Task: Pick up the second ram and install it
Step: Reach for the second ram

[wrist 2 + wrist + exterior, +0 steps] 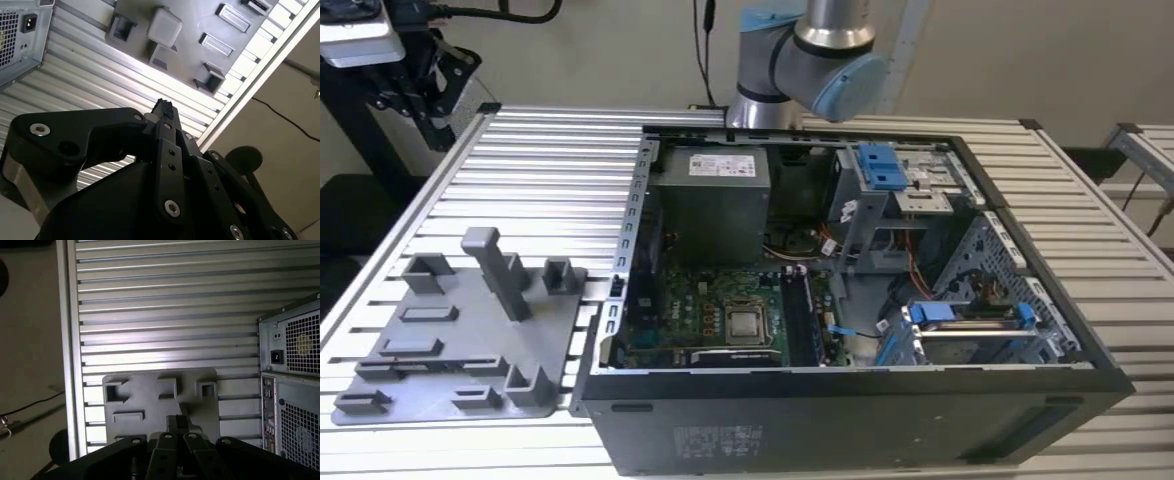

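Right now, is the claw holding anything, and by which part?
No, nothing. The claw points toward the grey fixture tray, and its fingers are shut with nothing between them.

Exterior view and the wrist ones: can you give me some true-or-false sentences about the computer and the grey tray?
1. The computer case lies open, showing its green motherboard. True.
2. The grey tray sits inside the case. False: it lies on the slatted table, at the exterior view's left of the case.
3. The tall post on the tray has fallen flat. False: it stands upright.
4. The table top is made of metal slats. True.
5. The gripper is down inside the case. False: in both wrist views it is outside the case, with the tray beyond it.
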Available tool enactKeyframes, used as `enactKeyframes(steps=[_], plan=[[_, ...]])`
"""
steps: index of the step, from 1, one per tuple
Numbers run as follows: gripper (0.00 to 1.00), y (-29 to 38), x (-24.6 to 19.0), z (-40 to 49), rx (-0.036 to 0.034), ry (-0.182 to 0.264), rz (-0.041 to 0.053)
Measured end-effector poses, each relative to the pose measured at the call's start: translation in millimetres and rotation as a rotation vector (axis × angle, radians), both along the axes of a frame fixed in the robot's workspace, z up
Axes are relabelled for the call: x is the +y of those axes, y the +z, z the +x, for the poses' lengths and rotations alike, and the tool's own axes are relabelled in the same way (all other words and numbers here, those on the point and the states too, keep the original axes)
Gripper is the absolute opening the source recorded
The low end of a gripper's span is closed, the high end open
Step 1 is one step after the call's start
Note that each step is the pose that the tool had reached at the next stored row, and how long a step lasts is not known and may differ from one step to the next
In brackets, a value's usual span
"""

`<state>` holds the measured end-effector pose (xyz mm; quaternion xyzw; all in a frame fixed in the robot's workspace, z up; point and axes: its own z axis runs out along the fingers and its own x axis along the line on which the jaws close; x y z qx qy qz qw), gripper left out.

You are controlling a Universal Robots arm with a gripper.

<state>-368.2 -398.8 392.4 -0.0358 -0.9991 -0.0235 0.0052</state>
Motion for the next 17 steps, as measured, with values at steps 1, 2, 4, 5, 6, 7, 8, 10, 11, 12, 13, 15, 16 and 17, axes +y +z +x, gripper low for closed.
enactKeyframes(steps=[1,2,4,5,6,7,8,10,11,12,13,15,16,17], plan=[[0.11,0.0,0.0,-1.8,0.001,0.0,0.0],[0.11,0.0,0.0,-3.9,0.002,0.0,0.0],[0.11,0.0,0.0,-8.6,0.0042,0.0,0.0],[0.11,-0.1,0.0,-11.0,0.0053,0.0,0.0],[0.11,-0.1,0.0,-13.2,0.0064,0.0,0.0],[0.11,-0.1,0.0,-15.3,0.0075,0.0,0.0],[0.11,-0.3,0.0,-17.2,0.0079,0.0,0.0001],[0.11,-0.2,-0.1,-18.6,0.0083,0.0,0.0],[0.11,-0.2,0.0,-18.6,0.0083,0.0,0.0],[0.11,-0.2,0.0,-18.6,0.0082,0.0,0.0001],[0.11,-0.2,0.0,-18.6,0.008,0.0,0.0001],[0.11,-0.3,-0.5,-18.9,0.0078,0.0,0.0],[0.11,-0.4,-1.3,-19.0,0.0079,0.0,0.0],[0.11,-0.7,-2.4,-19.0,0.0078,0.0,0.0001]])
